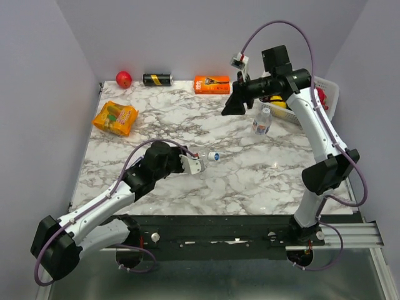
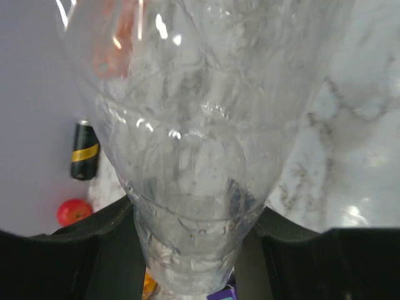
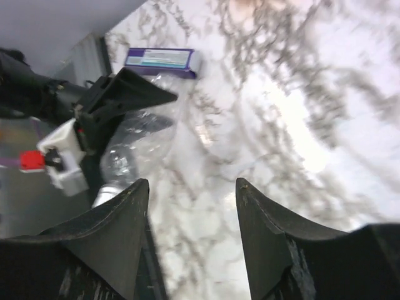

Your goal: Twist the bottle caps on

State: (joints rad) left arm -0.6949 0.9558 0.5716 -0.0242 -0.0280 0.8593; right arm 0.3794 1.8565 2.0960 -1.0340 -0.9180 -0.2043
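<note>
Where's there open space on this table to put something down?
Bare marble: near right, between the held bottle and the right arm's base; and centre, between the snack packet and the standing bottle. Crowded: the back edge (apple, can, orange box) and basket corner.

Clear bottle [image 2: 194, 156] cropped by left wrist view's top edge; marble table [image 3: 300, 125] blurred in right wrist view.

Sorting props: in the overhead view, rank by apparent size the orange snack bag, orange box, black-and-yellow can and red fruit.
1. Orange plastic snack bag
2. Orange cardboard box
3. Black-and-yellow metal can
4. Round red fruit
</note>
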